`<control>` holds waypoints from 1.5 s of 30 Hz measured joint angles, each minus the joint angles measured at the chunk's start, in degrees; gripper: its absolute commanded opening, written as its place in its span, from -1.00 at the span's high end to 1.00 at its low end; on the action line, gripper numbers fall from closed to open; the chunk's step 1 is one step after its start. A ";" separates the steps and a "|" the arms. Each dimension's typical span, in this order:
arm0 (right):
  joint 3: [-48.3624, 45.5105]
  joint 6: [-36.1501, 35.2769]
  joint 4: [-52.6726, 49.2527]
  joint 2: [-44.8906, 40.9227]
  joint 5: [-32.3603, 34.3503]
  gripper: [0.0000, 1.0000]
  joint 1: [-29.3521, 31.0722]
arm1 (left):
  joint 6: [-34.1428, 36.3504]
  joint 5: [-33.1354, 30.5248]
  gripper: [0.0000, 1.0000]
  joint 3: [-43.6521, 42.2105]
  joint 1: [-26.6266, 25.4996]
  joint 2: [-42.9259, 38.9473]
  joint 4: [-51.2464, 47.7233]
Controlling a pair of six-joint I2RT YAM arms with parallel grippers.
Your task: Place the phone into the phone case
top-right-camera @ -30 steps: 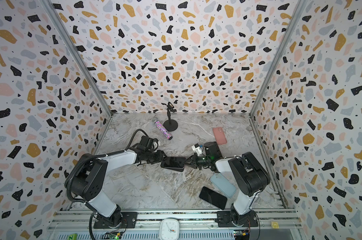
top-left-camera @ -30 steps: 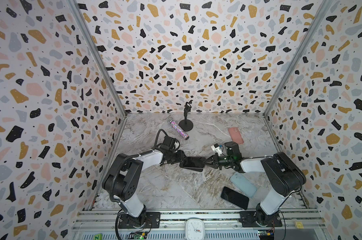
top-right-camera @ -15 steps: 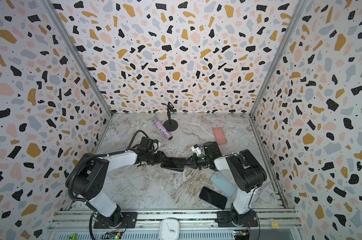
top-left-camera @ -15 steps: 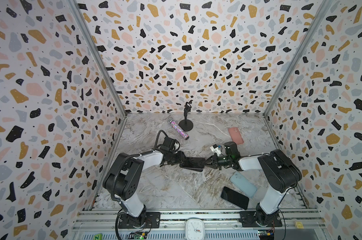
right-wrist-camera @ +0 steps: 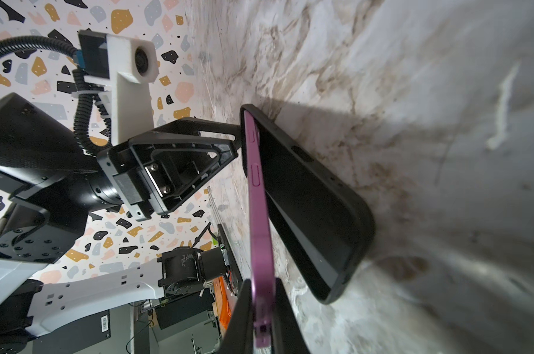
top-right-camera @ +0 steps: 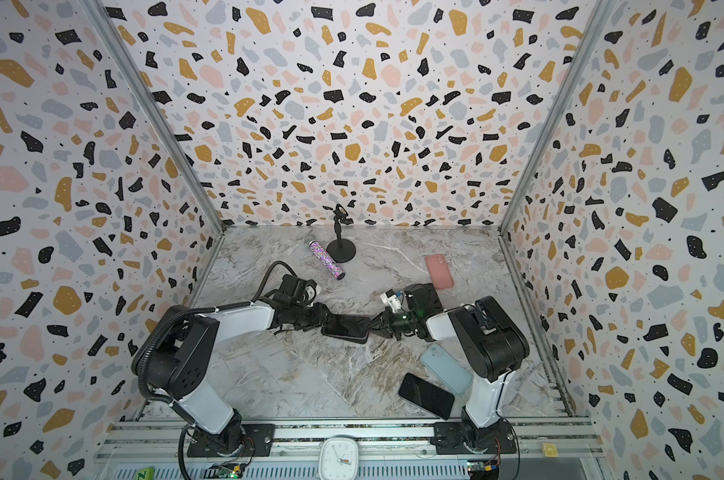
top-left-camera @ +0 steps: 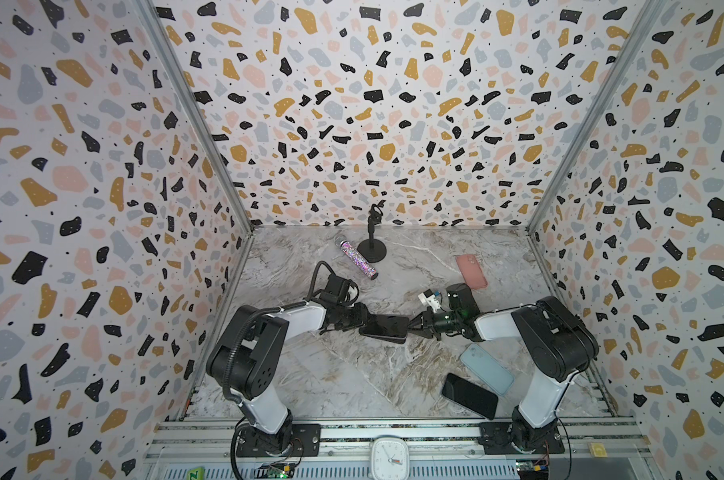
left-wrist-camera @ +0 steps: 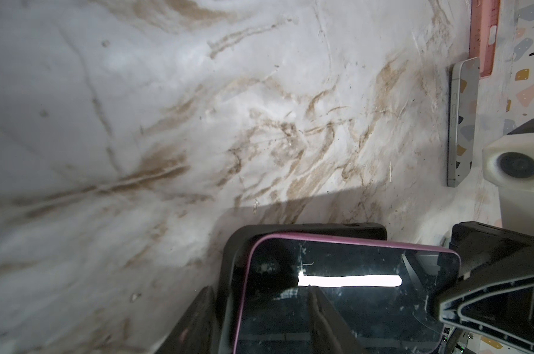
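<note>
Two spares sit closest to the rail, a black handset (top-left-camera: pixel 469 395) and a pale blue slab (top-left-camera: pixel 485 368) right up against each other on the marble surface (top-left-camera: pixel 310 374), both near the right arm's base.

Mid-surface is where it's happening. The phone (right-wrist-camera: pixel 261 214), purple rim, runs lengthwise straight from one arm to the other, sitting over the black phone case (right-wrist-camera: pixel 314 214). The right pincer (right-wrist-camera: pixel 261 294) is clamped flat on the end nearest its own arm, one finger on each face. That end is lifted clear of the case. The opposite end is tucked down against the case's rim, so the two make a wedge that opens toward the right arm.

The left pincer (top-left-camera: pixel 361 323) is at the tucked end. In the left wrist view one finger shows outside the case wall and one over the glass, so they're apart, but I can't tell if they're actually biting.

My read: it all turns on that raised end. It lies right between the right arm's fingers, so that arm needs to swing it down into the case while the left one steadies the case.

Further back: a dark handset (top-left-camera: pixel 462 297) behind the right wrist, a pink case (top-left-camera: pixel 471 271), a glitter tube (top-left-camera: pixel 358 261) and a small black stand (top-left-camera: pixel 372 249).
</note>
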 measured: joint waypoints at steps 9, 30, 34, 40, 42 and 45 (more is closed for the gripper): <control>0.00 0.48 0.98 0.59 0.07 1.00 0.52 | 0.00 0.07 0.06 -0.59 0.07 0.00 0.42; 0.00 1.18 2.69 2.23 0.61 1.00 1.22 | -1.01 0.09 0.07 -1.81 0.17 -0.15 2.43; 0.00 1.31 3.23 2.99 0.61 1.00 1.22 | -1.20 0.07 0.07 -1.95 0.15 -0.22 2.67; 0.09 1.31 3.54 3.85 0.57 1.00 1.38 | -1.53 -0.26 0.07 -2.54 0.00 -0.55 3.52; 0.11 1.31 3.69 4.00 0.59 1.00 1.46 | -1.70 -0.39 0.07 -2.67 -0.02 -0.68 3.67; 0.33 1.33 3.69 4.20 0.59 1.00 1.64 | -1.92 -0.70 0.07 -2.82 -0.11 -0.83 3.87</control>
